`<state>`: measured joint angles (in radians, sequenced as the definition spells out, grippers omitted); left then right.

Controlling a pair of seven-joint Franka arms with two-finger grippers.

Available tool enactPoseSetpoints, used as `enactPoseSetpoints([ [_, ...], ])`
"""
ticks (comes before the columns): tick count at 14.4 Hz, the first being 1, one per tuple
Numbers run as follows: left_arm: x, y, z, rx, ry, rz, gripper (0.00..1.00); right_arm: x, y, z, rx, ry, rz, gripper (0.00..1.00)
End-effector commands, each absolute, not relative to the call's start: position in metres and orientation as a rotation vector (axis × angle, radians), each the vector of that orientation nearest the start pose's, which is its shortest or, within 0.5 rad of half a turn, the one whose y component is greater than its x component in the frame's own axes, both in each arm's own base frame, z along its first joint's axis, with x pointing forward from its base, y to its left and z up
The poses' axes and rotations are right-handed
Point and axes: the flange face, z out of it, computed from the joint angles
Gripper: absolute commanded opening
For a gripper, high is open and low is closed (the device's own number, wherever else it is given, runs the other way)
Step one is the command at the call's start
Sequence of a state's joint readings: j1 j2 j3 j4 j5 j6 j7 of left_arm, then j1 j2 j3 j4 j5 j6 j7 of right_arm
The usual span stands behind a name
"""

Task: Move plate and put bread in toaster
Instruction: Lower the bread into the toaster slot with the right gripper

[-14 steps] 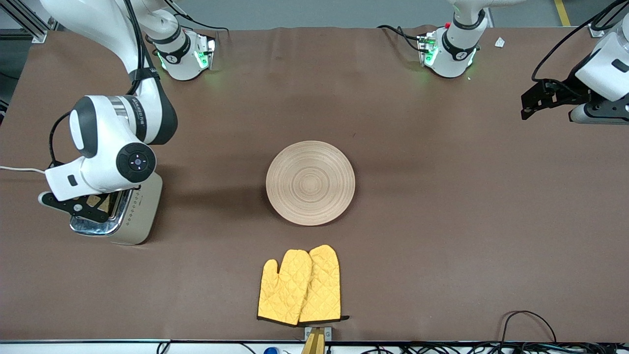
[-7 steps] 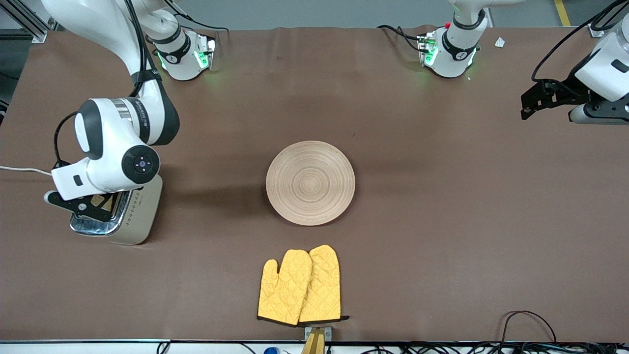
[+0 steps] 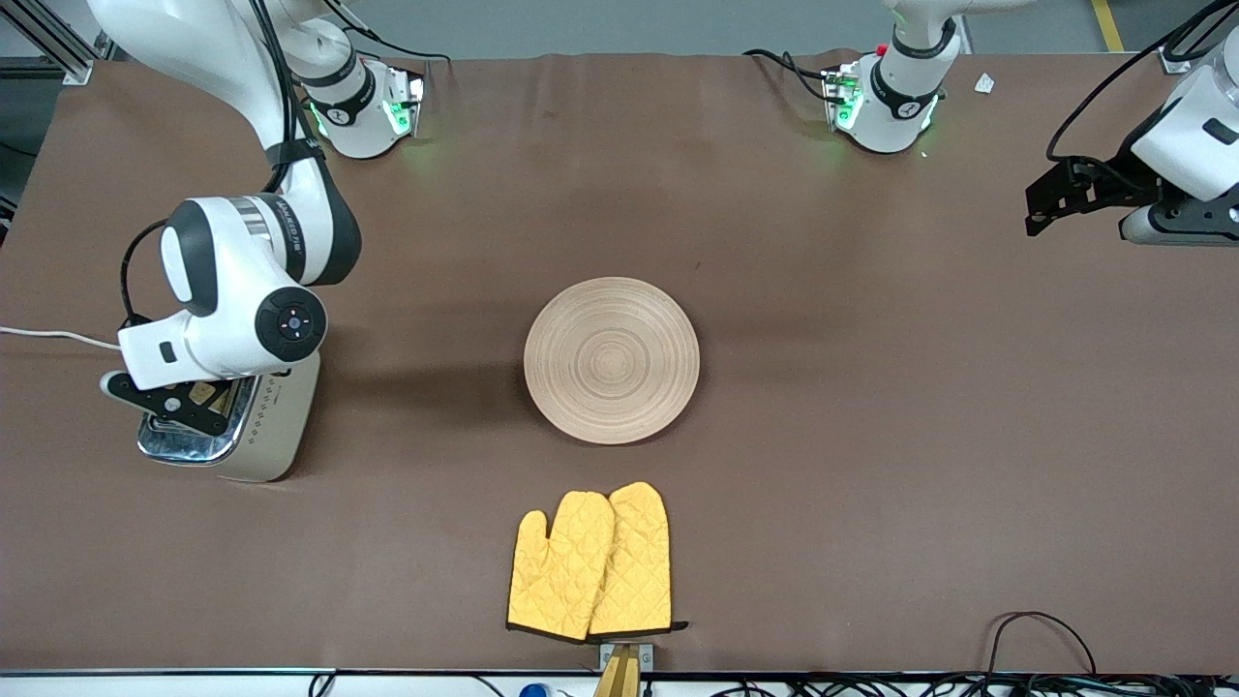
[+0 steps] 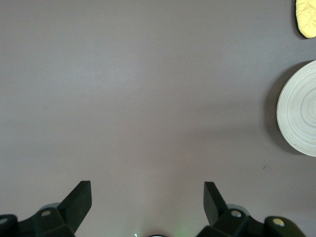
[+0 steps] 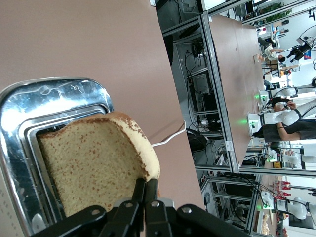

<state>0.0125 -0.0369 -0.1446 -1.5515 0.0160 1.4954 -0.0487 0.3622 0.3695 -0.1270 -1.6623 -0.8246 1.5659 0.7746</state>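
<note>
Fingers [image 5: 139, 190] of the right gripper [image 5: 145, 193] pinch the bread [image 5: 94, 165] by its crust over a slot of the toaster [image 3: 259, 436], at the right arm's end of the desk [image 3: 871, 407]. Left gripper [image 4: 147, 195] waits spread wide above bare desk. The plate [image 3: 611, 360] sits mid-desk, yellow oven mitts [image 3: 590, 563] nearer the camera.

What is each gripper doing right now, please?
Left gripper: open, holding nothing, waiting above bare table at its arm's end.
Right gripper: shut on the bread, over the toaster.
</note>
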Motion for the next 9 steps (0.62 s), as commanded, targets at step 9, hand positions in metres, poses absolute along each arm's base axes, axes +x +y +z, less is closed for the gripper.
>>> enactPoseSetpoints([
  [9,0.522,-0.069,0.651,-3.127,0.114,0.023,1.0,0.613,0.082,0.379,2.127,-0.389,0.06,0.07],
])
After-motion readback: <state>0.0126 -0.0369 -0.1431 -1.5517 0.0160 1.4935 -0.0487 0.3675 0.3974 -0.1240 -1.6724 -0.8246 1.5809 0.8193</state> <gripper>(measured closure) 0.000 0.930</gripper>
